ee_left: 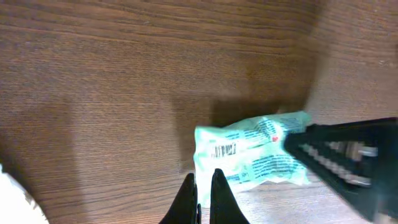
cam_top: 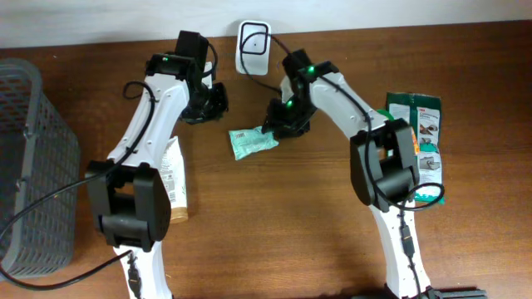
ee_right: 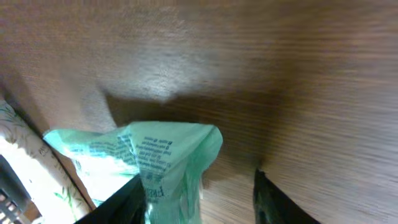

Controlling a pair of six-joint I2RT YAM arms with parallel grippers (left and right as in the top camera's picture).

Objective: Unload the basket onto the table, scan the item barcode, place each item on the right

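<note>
Wooden table [cam_top: 274, 241] holds basket [cam_top: 41, 166], box [cam_top: 175, 187] (left), green packets [cam_top: 422, 124].

Looks like a mock shop checkout: a grey shopping basket [cam_top: 29, 166] is seen well left of the white scanner [cam_top: 253, 48], and packaged goods [cam_top: 416, 112] are stacked off to its right.

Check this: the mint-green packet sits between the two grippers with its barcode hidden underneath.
Not hidden: the barcode faces up on the mint-green packet, as the left wrist view shows. The packet does sit between the left gripper and right gripper.
</note>
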